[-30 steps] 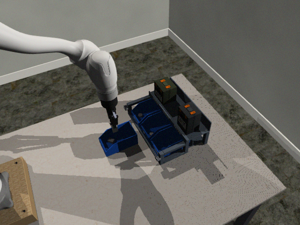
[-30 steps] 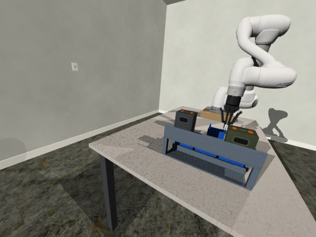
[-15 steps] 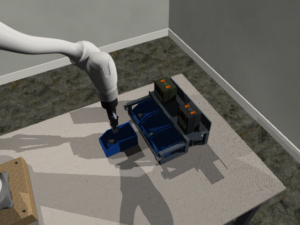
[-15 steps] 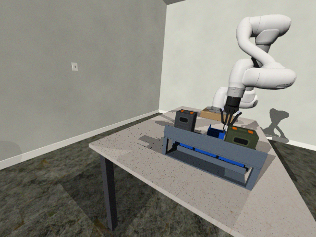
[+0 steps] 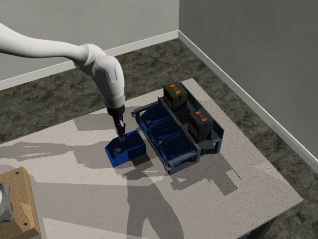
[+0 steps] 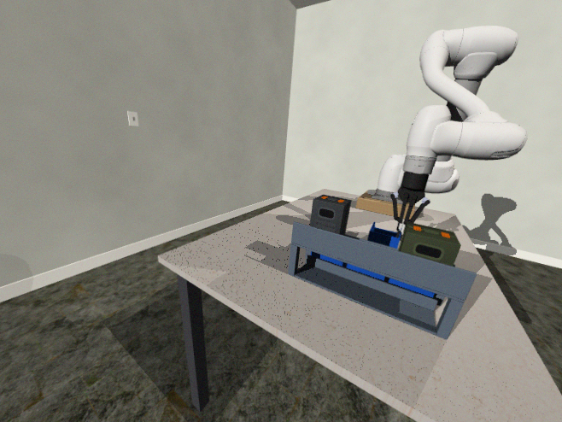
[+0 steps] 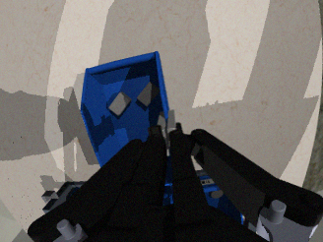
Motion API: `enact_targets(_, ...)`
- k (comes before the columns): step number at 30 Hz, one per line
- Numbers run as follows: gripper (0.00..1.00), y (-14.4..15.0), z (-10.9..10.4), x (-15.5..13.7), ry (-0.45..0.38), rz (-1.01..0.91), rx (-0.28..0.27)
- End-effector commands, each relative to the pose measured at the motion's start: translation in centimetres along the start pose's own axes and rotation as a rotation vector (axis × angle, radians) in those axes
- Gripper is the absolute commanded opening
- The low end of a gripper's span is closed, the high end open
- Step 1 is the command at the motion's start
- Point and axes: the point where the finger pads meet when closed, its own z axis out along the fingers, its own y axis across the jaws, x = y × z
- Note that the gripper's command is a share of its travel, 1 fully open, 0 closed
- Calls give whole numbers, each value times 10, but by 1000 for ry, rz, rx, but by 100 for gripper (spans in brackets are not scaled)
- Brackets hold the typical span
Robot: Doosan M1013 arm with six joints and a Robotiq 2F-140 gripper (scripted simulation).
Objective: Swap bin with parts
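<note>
The blue open bin with parts point(image 5: 133, 150) point(image 6: 380, 236) point(image 7: 105, 124) is in front of the shelf, at or just above the table top. Two grey parts point(image 7: 118, 104) point(image 5: 118, 150) lie in it. My gripper point(image 5: 121, 137) point(image 6: 401, 226) point(image 7: 168, 120) points down and is shut on the thin side wall of this bin. The grey shelf point(image 5: 182, 159) point(image 6: 377, 259) holds three blue open bins in its lower row. The nearest one point(image 5: 177, 147) looks empty, while the far one point(image 5: 153, 116) has a small part in it.
An olive box point(image 5: 176, 95) point(image 6: 429, 245) and a dark grey box point(image 5: 200, 124) point(image 6: 330, 213) with orange clips stand on the shelf's upper board. The arm's wooden base block point(image 5: 18, 200) point(image 6: 377, 202) is at the table's corner. A wall runs behind the shelf.
</note>
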Motion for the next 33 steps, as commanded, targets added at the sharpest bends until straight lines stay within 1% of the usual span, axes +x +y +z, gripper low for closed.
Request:
enact_targets(1, 10, 0, 0, 0, 0, 0, 0)
enact_targets(2, 24, 0, 0, 0, 0, 0, 0)
enact_targets(33, 24, 0, 0, 0, 0, 0, 0)
